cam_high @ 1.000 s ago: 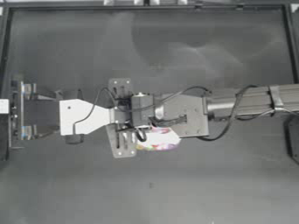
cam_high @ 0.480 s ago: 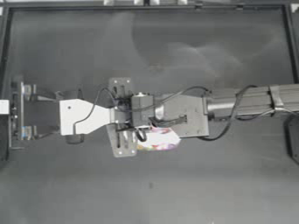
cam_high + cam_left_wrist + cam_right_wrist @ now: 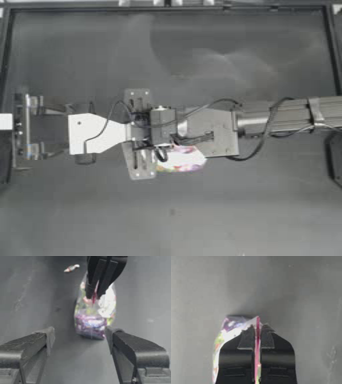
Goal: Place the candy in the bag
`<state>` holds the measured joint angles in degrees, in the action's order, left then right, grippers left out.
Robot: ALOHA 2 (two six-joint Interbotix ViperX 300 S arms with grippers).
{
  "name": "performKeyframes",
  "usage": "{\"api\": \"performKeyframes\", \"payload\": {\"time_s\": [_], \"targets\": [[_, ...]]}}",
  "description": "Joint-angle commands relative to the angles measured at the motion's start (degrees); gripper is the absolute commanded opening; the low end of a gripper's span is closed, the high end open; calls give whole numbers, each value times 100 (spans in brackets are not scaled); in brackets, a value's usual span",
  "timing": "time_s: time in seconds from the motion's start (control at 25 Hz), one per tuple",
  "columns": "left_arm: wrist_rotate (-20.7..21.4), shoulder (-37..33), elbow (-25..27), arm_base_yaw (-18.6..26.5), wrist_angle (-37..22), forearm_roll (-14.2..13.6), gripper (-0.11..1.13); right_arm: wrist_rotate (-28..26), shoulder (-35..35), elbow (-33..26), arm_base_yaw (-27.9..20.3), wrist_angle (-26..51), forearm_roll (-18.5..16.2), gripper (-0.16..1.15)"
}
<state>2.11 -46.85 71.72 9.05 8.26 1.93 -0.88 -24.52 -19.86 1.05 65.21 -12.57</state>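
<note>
**Right gripper pinches the bag while the candy lies apart on the table**

Right now we see the right gripper point(image 3: 257, 338) clamped on the bag point(image 3: 231, 328), its two dark jaws pressed together with the pink-red zip strip point(image 3: 258, 328) caught edge-on between them. In the left wrist view the same gripper point(image 3: 95, 293) comes down onto the mouth of the bag point(image 3: 92, 323), and the bag's lower part, full of multicoloured sweets, rests on the dark table point(image 3: 40, 301).

From above, the bag point(image 3: 182, 160) shows as a pale, colourful patch just beside the right arm's wrist near the middle of the table point(image 3: 200, 50). The right arm point(image 3: 287, 116) reaches in from the right.

We find the left gripper point(image 3: 80, 342) well away from the bag, with its jaws spread wide apart and holding nothing; the bottom of the bag sits between the two fingertips in its own wrist view, touching neither that we can see.

The candy point(image 3: 71, 268), small, red and whitish, lies on the table beyond the bag, well apart from it and from both grippers. We cannot make it out in the top view.
</note>
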Motion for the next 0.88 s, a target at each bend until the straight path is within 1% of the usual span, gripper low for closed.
{"api": "performKeyframes", "payload": {"time_s": [0.04, 0.24, 0.48, 0.88], "targets": [[0, 457, -149, -44, 387, 18, 94, -9, 202, -149, 9, -18, -9, 10], [9, 844, -255, -97, 598, 9, 94, -26, 281, -123, 9, -26, -35, 7], [35, 1011, -396, -149, 615, 9, 94, -79, 448, 35, 9, -70, -35, 6], [26, 1345, -492, -229, 932, 9, 94, -141, 817, 519, 18, -536, -44, 6]]}}
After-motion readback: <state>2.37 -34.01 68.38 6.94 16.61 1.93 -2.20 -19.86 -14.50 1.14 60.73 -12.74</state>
